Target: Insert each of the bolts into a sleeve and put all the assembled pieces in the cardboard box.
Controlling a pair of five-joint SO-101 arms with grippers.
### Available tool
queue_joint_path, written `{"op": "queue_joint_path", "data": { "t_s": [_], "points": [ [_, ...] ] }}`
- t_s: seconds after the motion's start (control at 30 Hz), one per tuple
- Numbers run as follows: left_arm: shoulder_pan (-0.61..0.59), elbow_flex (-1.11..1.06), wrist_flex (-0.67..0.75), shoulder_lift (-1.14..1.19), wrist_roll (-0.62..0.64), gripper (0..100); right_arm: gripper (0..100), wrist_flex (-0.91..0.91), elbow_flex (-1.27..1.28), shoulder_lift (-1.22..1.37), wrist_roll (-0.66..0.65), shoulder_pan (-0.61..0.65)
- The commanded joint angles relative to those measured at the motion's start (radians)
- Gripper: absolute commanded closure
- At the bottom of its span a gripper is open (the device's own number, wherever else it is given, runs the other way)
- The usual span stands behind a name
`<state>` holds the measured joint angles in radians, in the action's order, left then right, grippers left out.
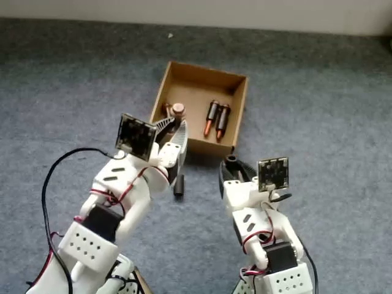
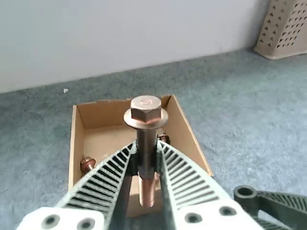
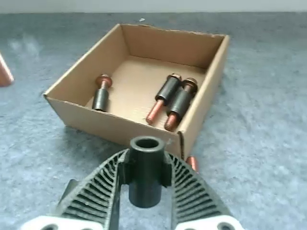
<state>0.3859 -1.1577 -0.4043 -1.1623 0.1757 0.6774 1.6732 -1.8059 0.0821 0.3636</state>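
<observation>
At the left, the left arm's end effector [image 2: 146,148] is clamped on the shank of a copper-coloured bolt [image 2: 145,115], which stands upright with its hex head on top, above the near left part of the cardboard box [image 1: 208,145]. Just in front of the box, beside that arm, a loose black sleeve [image 1: 179,185] lies on the grey table [image 1: 318,104]. Inside the box lie three assembled pieces: one [image 3: 101,96] near the left wall, and two more [image 3: 163,95] [image 3: 181,103] side by side towards the right wall. To the right, just in front of the box's near right corner, the right end effector [image 3: 146,158] grips another black sleeve [image 3: 145,179], upright with its open bore facing up.
</observation>
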Motion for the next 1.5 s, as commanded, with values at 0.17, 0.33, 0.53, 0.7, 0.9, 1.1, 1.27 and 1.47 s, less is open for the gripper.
{"op": "queue_joint_path", "data": {
  "t_s": [0.17, 0.33, 0.53, 0.7, 0.9, 1.1, 1.27, 1.47],
  "points": [
    [-0.002, 0.004, -0.069, -0.228, 0.015, 99, 99.3, -0.024, 0.081, -0.030, -0.006, 0.137],
    [-0.001, -0.061, -0.071, -0.332, 0.018, 93, 99.3, -0.024, 0.088, -0.030, -0.006, 0.219],
    [-0.001, -0.091, -0.072, -0.406, 0.092, 91, 99.3, -0.079, 0.107, -0.030, -0.011, 0.297],
    [-0.001, -0.096, -0.072, -0.429, 0.095, 91, 99.3, -0.154, 0.107, -0.030, -0.012, 0.303],
    [-0.001, -0.096, -0.072, -0.429, 0.095, 99, 99.3, -0.160, 0.107, -0.030, -0.012, 0.308],
    [-0.001, -0.094, -0.072, -0.429, 0.095, 99, 99.3, -0.194, 0.107, -0.030, -0.014, 0.407],
    [0.012, -0.088, -0.072, -0.430, 0.095, 99, 99.3, -0.262, 0.107, -0.030, -0.072, 0.415],
    [0.076, -0.087, -0.072, -0.430, 0.091, 99, 99.3, -0.320, 0.107, -0.030, -0.107, 0.417]
  ]
}}
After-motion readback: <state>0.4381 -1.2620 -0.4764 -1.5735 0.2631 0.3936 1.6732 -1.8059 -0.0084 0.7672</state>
